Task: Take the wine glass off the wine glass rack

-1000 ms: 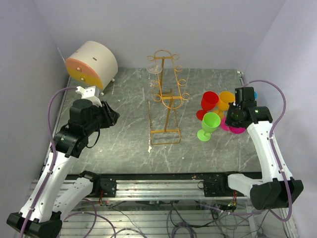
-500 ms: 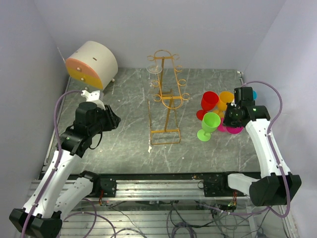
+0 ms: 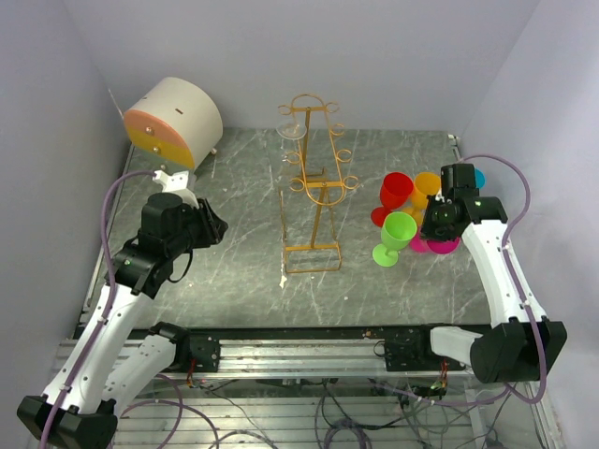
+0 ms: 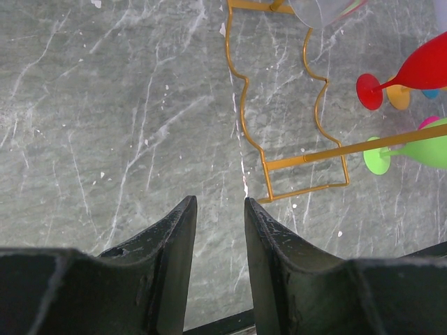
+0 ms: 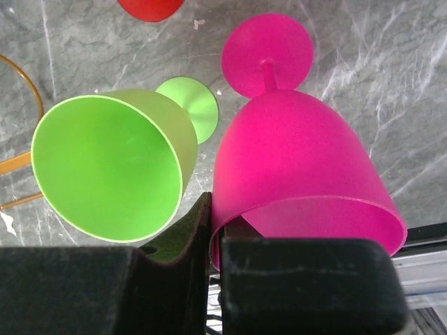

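Ideally, the magenta glass (image 5: pixel 293 160) pinched by the right fingers (image 5: pixel 180 239) is set upright on the counter (image 3: pixel 234 271); left fingers (image 4: pixel 171 244) stand open

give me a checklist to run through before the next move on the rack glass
1. The clear wine glass hangs on the wine glass rack: ok.
2. The left tool is open and empty: ok.
3. Nothing stands between the left tool and the rack: ok.
4. The right tool is free: not ok, it is shut on the rim of the pink glass.
5. The pink glass foot rests on the table: cannot tell.
6. The green glass is clear of the right tool: cannot tell, it is close beside.
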